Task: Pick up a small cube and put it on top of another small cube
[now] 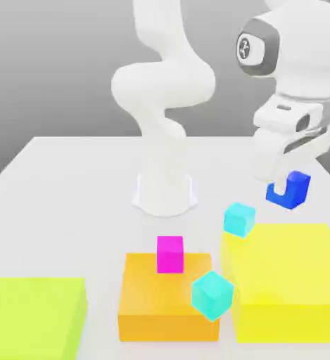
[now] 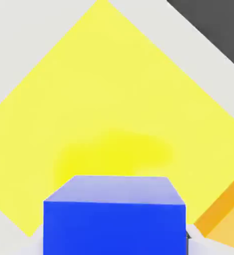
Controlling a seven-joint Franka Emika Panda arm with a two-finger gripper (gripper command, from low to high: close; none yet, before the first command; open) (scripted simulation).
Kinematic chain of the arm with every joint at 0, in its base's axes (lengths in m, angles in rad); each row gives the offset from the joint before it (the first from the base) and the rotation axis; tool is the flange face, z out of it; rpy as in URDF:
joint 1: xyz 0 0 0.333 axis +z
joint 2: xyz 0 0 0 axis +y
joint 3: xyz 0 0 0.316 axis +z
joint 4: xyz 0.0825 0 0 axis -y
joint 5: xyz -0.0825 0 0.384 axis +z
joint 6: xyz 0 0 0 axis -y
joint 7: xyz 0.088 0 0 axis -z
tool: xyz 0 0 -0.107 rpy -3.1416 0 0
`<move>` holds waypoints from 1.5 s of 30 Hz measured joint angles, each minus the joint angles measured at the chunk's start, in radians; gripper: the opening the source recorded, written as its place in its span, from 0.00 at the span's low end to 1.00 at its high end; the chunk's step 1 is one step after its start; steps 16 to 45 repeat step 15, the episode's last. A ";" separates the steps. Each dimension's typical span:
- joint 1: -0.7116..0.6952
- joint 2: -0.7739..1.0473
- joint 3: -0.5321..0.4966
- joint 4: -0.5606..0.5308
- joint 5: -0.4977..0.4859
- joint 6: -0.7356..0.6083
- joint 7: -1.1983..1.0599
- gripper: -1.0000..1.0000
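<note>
Table (image 1: 69, 169): white, carrying everything; seen in part in the exterior view, in the hand view as pale strips around the yellow block.
Arm (image 1: 164, 91): white, base standing mid-table toward the far edge; round grey joint cap with a small white mark on it, not readable.
Yellow block (image 1: 294, 281): biggest block, at the near edge toward the exterior view's right; in the hand view its flat top (image 2: 114, 99) spreads below the camera with a brighter patch on it.
Lime block (image 1: 34, 316): flat, at the near corner on the exterior view's left.
Orange block (image 1: 146, 302): at the near edge, between lime and yellow; a sliver of it (image 2: 223, 219) at the hand view's rim.
Magenta cube (image 1: 170, 254): standing on the orange block's top.
Cyan cubes: one (image 1: 212, 294) tilted against the orange block's front corner; one (image 1: 238, 219) at the yellow block's far corner.
Gripper (image 1: 288, 184): clamped narrow on the small dark blue cube (image 1: 291, 190), pointing down.
Small dark blue cube: held aloft above the yellow block's far edge, touching no block; its top and front face (image 2: 114, 224) seen close in the hand view.
</note>
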 joint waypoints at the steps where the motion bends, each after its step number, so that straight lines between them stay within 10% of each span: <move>1: 0.010 -0.036 -0.009 -0.030 0.003 -0.006 -0.033 0.00; 12: 0.064 -0.084 -0.041 -0.265 0.021 0.177 -0.221 0.00; 13: 0.063 -0.056 -0.038 -0.275 0.023 0.215 -0.221 1.00; 45: 0.063 -0.056 -0.038 -0.275 0.023 0.214 -0.221 1.00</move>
